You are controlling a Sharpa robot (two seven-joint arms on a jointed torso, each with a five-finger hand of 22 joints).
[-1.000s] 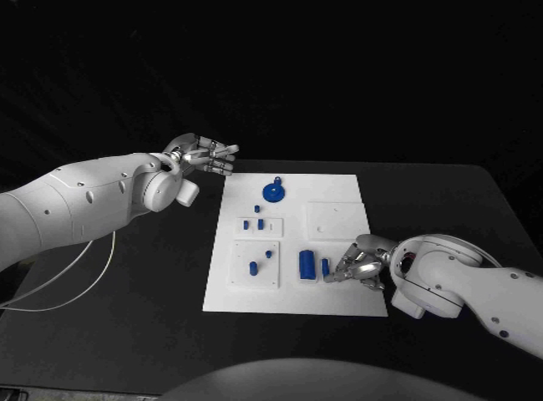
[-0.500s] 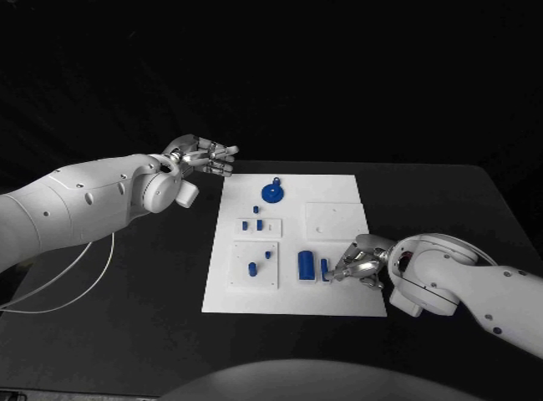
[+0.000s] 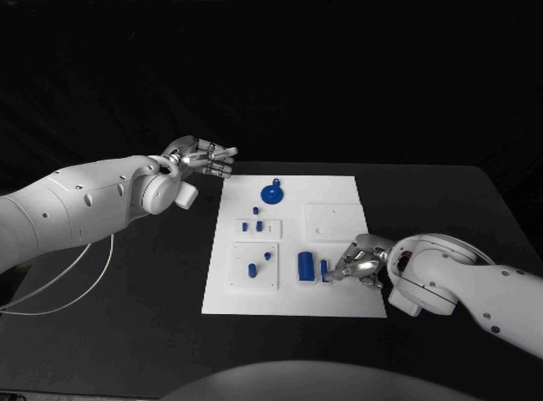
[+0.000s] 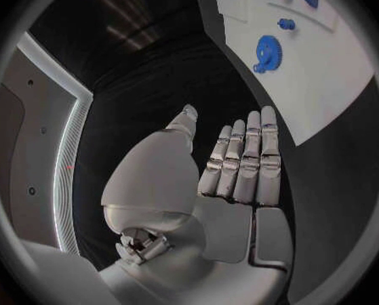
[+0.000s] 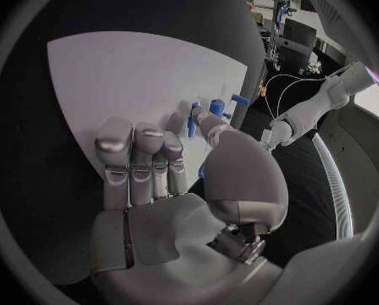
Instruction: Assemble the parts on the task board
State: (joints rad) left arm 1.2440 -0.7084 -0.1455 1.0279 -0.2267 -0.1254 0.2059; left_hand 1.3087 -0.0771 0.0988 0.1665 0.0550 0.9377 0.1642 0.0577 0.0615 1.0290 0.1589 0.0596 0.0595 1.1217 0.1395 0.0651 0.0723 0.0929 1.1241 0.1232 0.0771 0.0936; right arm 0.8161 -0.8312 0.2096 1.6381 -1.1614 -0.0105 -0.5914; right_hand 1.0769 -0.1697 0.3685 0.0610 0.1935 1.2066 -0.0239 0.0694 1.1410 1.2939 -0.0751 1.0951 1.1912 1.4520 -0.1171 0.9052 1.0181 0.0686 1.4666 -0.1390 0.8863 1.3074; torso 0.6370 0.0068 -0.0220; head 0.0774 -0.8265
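- The task board (image 3: 338,188) lies in the middle of the black surface (image 3: 464,209)
- The right hand (image 3: 358,265) rests at the board's near right part, fingertips by a small blue peg (image 3: 325,268) just beside a larger blue cylinder (image 3: 306,265) (whether it grips the peg cannot be told)
- The left hand (image 3: 204,158) hovers off the board's far left corner, fingers straight, holding nothing
- A blue gear (image 3: 273,193) lies at the board's far end
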